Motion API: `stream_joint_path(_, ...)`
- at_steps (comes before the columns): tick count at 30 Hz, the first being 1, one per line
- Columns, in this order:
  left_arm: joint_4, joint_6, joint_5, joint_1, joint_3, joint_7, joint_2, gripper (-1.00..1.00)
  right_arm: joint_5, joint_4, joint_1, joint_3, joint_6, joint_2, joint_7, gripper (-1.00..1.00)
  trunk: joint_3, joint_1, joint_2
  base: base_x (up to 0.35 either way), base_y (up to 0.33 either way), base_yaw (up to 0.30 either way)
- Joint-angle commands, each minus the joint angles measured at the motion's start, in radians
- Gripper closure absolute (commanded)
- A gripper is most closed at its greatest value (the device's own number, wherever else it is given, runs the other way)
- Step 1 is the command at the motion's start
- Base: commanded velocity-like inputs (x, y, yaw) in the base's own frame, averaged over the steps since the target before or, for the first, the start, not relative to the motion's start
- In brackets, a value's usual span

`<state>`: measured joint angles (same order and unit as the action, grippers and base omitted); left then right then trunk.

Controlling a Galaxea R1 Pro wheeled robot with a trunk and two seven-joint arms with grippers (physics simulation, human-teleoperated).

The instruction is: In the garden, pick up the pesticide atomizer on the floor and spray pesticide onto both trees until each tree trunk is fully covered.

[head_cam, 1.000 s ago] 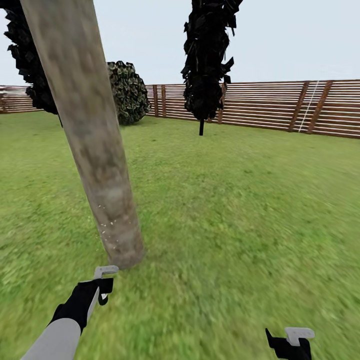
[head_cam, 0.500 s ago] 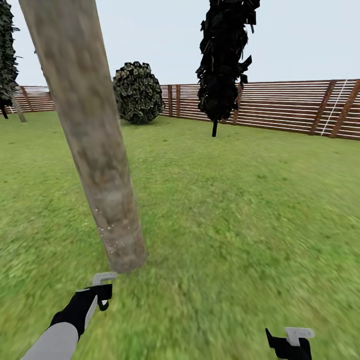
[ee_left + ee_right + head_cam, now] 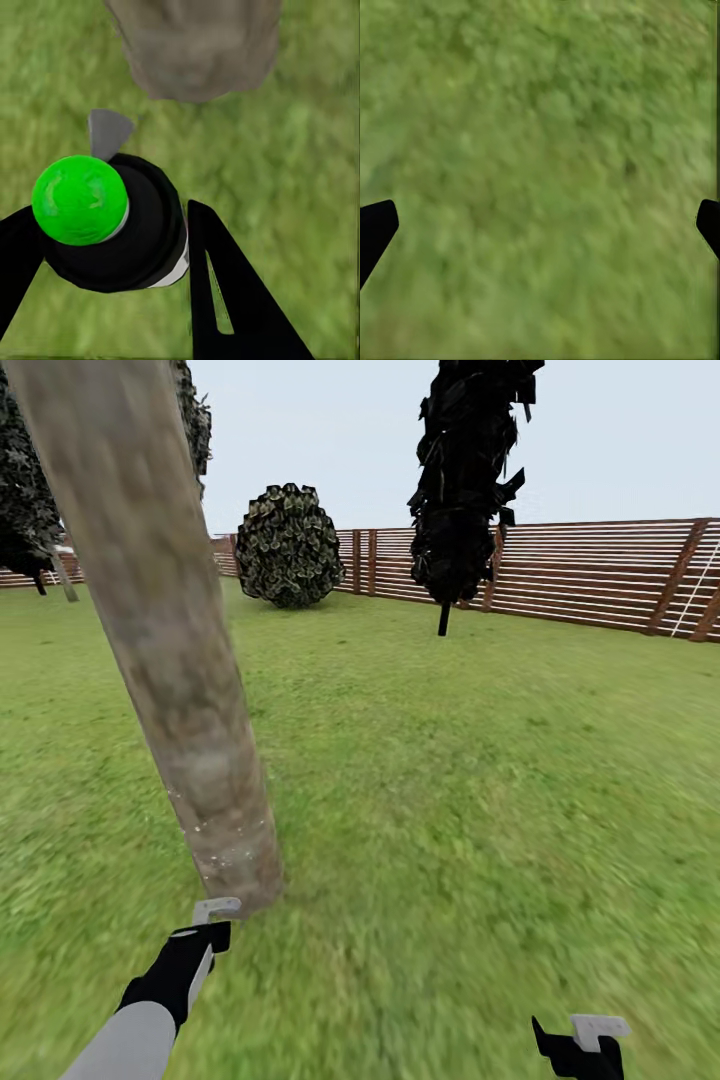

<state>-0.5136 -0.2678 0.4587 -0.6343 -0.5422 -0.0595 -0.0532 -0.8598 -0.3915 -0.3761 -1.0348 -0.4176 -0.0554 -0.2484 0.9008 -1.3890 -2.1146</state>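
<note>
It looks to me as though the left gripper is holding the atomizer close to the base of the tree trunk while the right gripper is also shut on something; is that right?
Not quite. In the right wrist view the right gripper is open, its fingers spread over bare grass with nothing between them. The rest stands: the left wrist view shows the left gripper shut on the atomizer near the base of the tree trunk.

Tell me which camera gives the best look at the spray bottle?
The left wrist view: the spray bottle sits close up between the left gripper fingers, black body with a green top. In the head view it is hard to make out at the gripper. The right wrist view looks at grass.
</note>
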Motion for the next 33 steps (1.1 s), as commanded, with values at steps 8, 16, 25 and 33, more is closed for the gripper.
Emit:
stream_joint_path(8, 0.002, -0.010, 0.006, -0.001, 0.036, 0.106, -0.032, 1.00, -0.004, 0.000, -0.001, -0.010, -0.004, 0.000, -0.008, -1.00, 0.001, 0.000, 0.000, 0.172, -0.228, 0.000)
stream_joint_path(16, -0.008, -0.008, 0.007, -0.001, 0.025, 0.049, -0.010, 1.00, -0.004, 0.000, -0.001, -0.008, -0.004, 0.000, -0.008, -1.00, 0.001, 0.000, 0.000, 0.055, -0.259, 0.205)
stream_joint_path(25, -0.006, -0.010, 0.001, -0.001, 0.024, 0.009, -0.011, 1.00, -0.004, 0.000, -0.001, -0.009, -0.004, 0.000, -0.008, -1.00, 0.001, 0.000, 0.000, -0.016, -0.272, 0.215)
stream_joint_path(33, -0.006, -0.010, 0.001, -0.001, 0.022, 0.009, -0.011, 1.00, -0.004, 0.000, -0.001, -0.008, -0.004, 0.000, -0.008, -1.00, 0.001, 0.000, 0.000, -0.093, -0.272, 0.087)
